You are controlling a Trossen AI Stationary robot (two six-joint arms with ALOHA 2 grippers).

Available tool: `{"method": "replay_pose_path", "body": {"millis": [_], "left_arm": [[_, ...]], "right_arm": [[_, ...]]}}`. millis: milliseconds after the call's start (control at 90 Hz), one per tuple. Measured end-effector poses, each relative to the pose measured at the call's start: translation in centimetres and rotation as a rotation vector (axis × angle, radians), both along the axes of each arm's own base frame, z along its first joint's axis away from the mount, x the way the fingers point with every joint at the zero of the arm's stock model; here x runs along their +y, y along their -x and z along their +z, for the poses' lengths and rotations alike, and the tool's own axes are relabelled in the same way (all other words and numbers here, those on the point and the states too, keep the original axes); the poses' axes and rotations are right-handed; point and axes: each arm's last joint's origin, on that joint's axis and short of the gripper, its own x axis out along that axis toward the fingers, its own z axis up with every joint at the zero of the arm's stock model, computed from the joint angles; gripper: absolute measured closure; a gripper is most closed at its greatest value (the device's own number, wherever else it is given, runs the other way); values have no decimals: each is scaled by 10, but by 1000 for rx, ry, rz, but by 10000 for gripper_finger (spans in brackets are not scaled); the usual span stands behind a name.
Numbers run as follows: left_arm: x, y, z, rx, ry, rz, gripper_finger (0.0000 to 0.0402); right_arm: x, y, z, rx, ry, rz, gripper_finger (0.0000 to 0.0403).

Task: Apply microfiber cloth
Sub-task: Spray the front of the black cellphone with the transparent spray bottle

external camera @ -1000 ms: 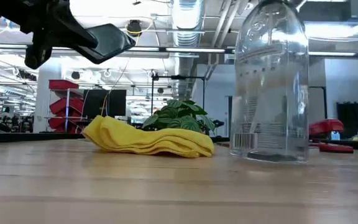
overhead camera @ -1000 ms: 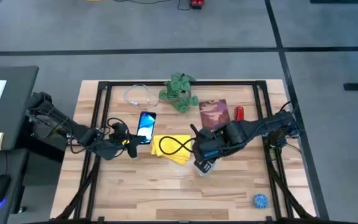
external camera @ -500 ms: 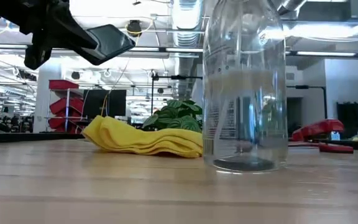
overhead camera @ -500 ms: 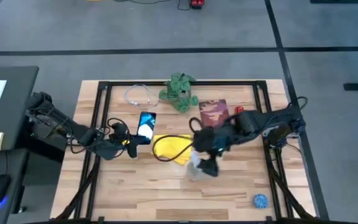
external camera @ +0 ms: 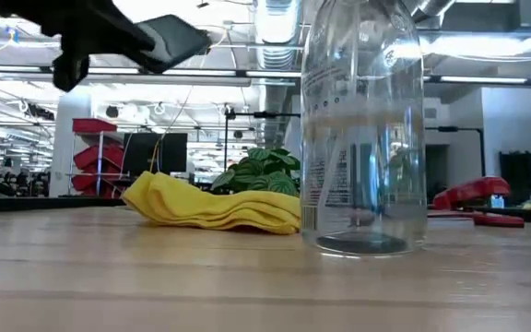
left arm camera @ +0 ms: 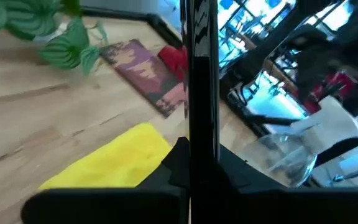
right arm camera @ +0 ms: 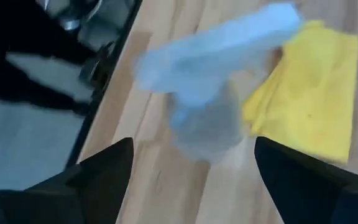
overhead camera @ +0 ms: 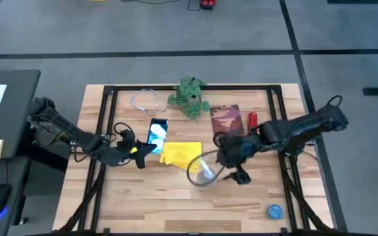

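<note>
**Bottle set down beside the yellow cloth, right gripper drawn clear**

High view: the microfiber cloth (overhead camera: 181,155) lies folded near the middle of the table (overhead camera: 149,203), well in from every edge; the dark cable that looped across it a second ago still crosses its right front corner; the clear spray bottle (overhead camera: 202,172) stands touching the cloth's right edge, toward the front edge, where a second ago it was still in the right gripper; the right gripper (overhead camera: 238,172) now sits just to the right of the bottle, fingers spread wide and holding nothing, the arm drawn back toward the right edge; the left gripper (overhead camera: 148,149) hangs at the cloth's left edge, closed on the black phone (overhead camera: 156,132), which has tilted a little since; a potted plant (overhead camera: 189,96), a reddish book (overhead camera: 226,119) and a coil of cable (overhead camera: 144,101) keep to the back edge; a blue ball (overhead camera: 275,212) lies at the front right corner.

Low view: the bottle (external camera: 364,129) stands upright, free of any gripper, where half a second ago it already stood; a barcode label shows through it, its print too small to read; the cloth (external camera: 212,205) lies heaped behind it; the phone (external camera: 175,39) hangs above, lifted slightly higher.

Left wrist view: the phone (left arm camera: 201,81) is pinched edge-on; the cloth (left arm camera: 114,163) lies below.

Right wrist view: the fingers (right arm camera: 98,177) stand far apart; bottle (right arm camera: 213,68) and cloth (right arm camera: 316,106) lie beyond, touching.
</note>
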Motion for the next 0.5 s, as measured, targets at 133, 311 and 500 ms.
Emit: {"method": "replay_pose_path", "body": {"millis": [133, 311, 500], "left_arm": [[-2, -12, 2, 8, 14, -9, 395], [-3, -31, 5, 55, 32, -64, 395], [-3, -55, 8, 108, 7, -114, 395]], "right_arm": [[-7, -4, -17, -113, -23, -6, 81], [-6, -14, -27, -211, 57, 77, 71], [-8, -23, -27, -268, 57, 63, 59]]}}
